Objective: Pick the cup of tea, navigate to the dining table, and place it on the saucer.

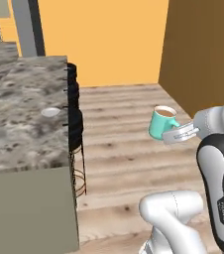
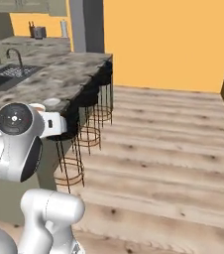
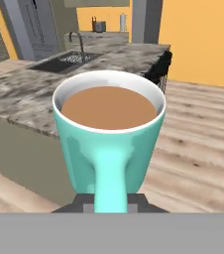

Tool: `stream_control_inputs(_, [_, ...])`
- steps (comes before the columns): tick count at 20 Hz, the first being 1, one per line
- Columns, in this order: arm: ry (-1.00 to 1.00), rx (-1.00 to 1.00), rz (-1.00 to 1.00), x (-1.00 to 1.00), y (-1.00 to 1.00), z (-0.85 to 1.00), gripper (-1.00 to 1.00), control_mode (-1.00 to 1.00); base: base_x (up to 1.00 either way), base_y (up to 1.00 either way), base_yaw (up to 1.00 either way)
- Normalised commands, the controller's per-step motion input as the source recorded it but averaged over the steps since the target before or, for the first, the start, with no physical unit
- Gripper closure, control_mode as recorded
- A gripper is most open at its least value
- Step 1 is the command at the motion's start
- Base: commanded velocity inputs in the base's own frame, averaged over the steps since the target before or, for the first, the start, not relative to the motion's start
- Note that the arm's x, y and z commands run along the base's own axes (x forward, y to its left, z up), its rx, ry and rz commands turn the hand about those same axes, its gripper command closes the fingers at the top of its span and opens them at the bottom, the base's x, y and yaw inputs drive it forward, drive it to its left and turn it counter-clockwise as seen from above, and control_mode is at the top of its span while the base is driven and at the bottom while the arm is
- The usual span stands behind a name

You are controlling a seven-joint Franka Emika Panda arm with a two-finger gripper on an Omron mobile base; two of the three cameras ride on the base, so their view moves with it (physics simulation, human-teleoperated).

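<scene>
- Cup of tea [image 1: 162,122] is being held upright in the air above the wooden floor [image 1: 119,149], well apart from the dining table [image 1: 20,109], with its brown liquid level below the white inner rim.
- In the left base view, the gripper [image 1: 169,136] is being seen closed on the cup's handle side, with the teal body standing out to the left of the white hand.
- In the hand view, the cup of tea [image 3: 109,139] is being shown from close up, its handle turned toward the camera and running down between the two dark fingertips [image 3: 74,204] at the bottom; the jaws are being kept narrow, pressed about the handle.
- In the right base view, the cup is being mostly hidden behind the arm's round joint, and the small pale rim [image 2: 36,107] beside that joint is probably its top, though this cannot be told for certain.
- The saucer [image 1: 50,112] is being seen as a small flat white disc lying near the right edge of the granite top, just in from the black chairs [image 1: 74,119] lined along that edge.
- In the right base view, the saucer [image 2: 52,102] is being shown close to the table's near right edge, with the sink [image 2: 7,74] and its faucet [image 2: 16,55] set toward the far left of the top.
- Beyond the table, an orange wall [image 2: 163,39] is being seen behind the floor.
</scene>
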Motion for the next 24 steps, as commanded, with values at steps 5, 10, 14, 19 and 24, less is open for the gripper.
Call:
stream_control_inputs(5, [0.0,0.0,0.0,0.0,0.0,0.0,1.0,1.0,0.93,-0.75,0.57])
stream_control_inputs(10, [0.0,0.0,0.0,0.0,0.0,0.0,1.0,1.0,0.95,-0.74,0.58])
stream_control_inputs(14, [0.0,0.0,0.0,0.0,0.0,0.0,1.0,1.0,0.6,-0.56,0.57])
stream_control_inputs(19, [0.0,0.0,0.0,0.0,0.0,0.0,1.0,1.0,0.48,-0.58,0.56])
stream_control_inputs(24, [0.0,0.0,0.0,0.0,0.0,0.0,1.0,1.0,0.05,-0.97,0.32])
